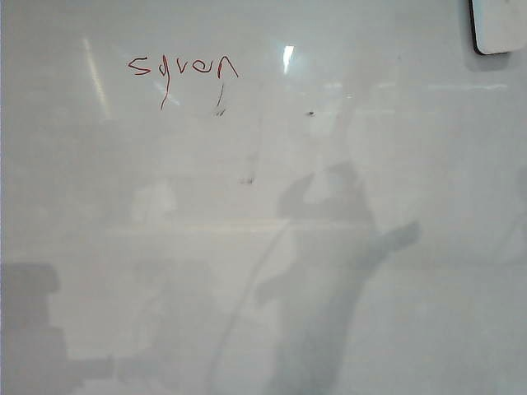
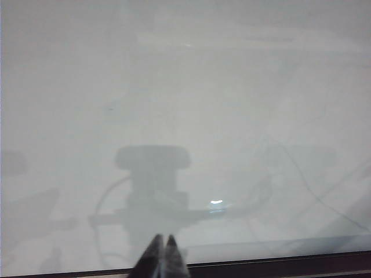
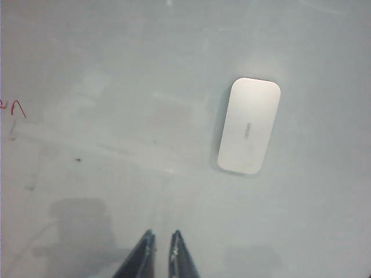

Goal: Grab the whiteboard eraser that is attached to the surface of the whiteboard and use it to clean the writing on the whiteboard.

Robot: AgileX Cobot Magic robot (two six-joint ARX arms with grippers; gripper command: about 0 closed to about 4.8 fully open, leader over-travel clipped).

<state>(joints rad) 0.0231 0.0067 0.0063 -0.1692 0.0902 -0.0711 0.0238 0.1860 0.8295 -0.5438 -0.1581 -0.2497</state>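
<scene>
Over the whiteboard (image 3: pixel 116 87), the right end effector (image 3: pixel 162 237) hangs with its two dark fingertips (image 3: pixel 146 246) a narrow slit apart, holding nothing and touching nothing that can be seen. The whiteboard eraser (image 3: pixel 249 125) lies flat on the board beyond those tips and off to one side, well apart from them, its smooth white top facing up with a thin dark edge showing along one long side.

In the left wrist view, the left end effector (image 2: pixel 162 238) shows only its tips at the picture's edge, pressed together with no gap between them and nothing between them. It sits above a bare stretch of the board, close to the board's dark frame edge (image 2: pixel 278 266).

In the exterior view neither end effector shows directly; only grey reflections of the arms lie across the glossy surface. The eraser sits at the far right corner, cut off by the picture's edge. The writing (image 1: pixel 183 67), thin red letters with a tail stroke below, is at the upper left, well apart from the eraser. A few short dark scuff marks (image 1: pixel 246 180) lie near the middle.
</scene>
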